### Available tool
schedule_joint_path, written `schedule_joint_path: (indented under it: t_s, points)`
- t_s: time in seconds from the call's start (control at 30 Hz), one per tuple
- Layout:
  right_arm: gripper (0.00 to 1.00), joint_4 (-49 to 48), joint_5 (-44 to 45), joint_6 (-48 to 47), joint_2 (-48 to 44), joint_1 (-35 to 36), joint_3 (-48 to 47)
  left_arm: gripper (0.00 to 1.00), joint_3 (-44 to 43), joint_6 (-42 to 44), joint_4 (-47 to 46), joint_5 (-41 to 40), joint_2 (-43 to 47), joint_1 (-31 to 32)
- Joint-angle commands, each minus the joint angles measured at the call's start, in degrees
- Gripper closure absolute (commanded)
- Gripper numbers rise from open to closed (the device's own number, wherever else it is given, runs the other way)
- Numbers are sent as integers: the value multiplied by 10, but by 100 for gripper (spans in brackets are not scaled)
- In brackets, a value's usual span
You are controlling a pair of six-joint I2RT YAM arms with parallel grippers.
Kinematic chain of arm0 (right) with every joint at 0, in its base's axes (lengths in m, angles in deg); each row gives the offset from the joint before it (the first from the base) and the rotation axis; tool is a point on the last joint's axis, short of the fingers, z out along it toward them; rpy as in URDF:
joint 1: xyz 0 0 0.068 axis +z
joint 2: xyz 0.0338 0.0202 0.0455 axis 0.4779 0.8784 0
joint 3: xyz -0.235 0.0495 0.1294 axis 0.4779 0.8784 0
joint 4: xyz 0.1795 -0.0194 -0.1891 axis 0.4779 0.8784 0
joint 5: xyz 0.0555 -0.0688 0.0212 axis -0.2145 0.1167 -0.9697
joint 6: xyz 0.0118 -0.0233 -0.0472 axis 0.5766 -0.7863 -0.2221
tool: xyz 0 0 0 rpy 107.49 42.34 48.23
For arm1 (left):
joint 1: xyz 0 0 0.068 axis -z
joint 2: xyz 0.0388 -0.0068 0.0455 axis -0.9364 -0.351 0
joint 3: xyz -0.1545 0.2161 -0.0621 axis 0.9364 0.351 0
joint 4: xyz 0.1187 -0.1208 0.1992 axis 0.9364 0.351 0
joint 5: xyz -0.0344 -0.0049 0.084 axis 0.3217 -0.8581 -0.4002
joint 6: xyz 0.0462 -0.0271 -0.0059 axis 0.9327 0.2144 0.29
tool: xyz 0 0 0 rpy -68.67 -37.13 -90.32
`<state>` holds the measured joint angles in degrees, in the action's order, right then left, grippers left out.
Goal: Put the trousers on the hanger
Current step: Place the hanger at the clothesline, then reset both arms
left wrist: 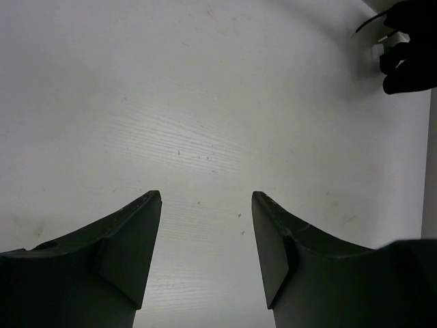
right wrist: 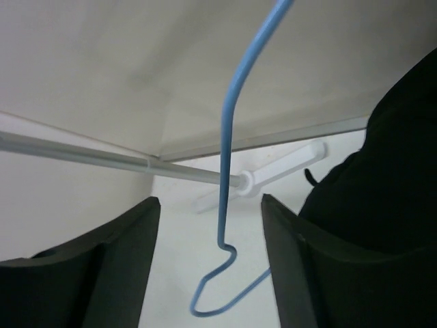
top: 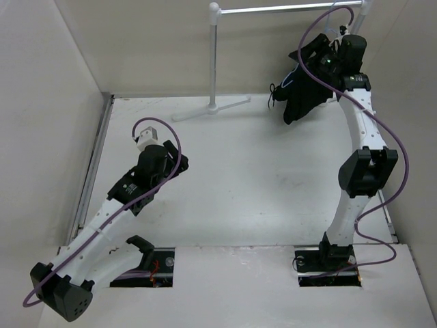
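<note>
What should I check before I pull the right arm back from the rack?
1. Right gripper released: ok. The jaws stand open and the hanger wire runs between them, with a gap on each side.
2. Hanger hooked on the rack: cannot tell. The hook shows at the rail in the top view, but not clearly whether it sits over it.
3. Trousers seated on the hanger: cannot tell. They hang bunched beside the gripper.
4. Left gripper out of the way: ok. It is open and empty, over bare table.
</note>
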<state>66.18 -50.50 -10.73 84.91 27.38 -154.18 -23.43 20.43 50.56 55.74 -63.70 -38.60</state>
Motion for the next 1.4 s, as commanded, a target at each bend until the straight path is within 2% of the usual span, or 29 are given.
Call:
schedule_joint_path:
  t_s: [0.0, 0.2, 0.37, 0.4, 0.67, 0.83, 0.93, 1.13, 1.37]
  points:
    - [23, -41, 4, -8, -44, -3, -4, 46, 6, -5, -11, 1, 16, -11]
    - [0, -38, 19, -15, -100, -7, 36, 46, 0, -2, -9, 1, 20, -21]
    - [0, -50, 60, -22, -205, -15, 162, 45, -14, 10, -12, 3, 18, -23]
    - [0, -56, 77, -22, -234, -16, 200, 0, -15, 13, -15, 4, 18, -23]
    - [0, -72, 222, -4, -483, -14, 553, 0, -7, 20, -29, 20, -11, 1]
    - [0, -14, 297, 25, -628, 9, 772, 0, -1, 14, -34, 37, -78, 35]
    - [0, 33, 319, 35, -703, 23, 852, 0, -11, 12, -39, 44, -127, 67]
    - [0, 111, 350, 61, -826, 19, 930, 0, -43, 18, -48, 39, -203, 125]
    - [0, 115, 349, 57, -801, 20, 919, 0, -65, 29, -71, 45, -251, 163]
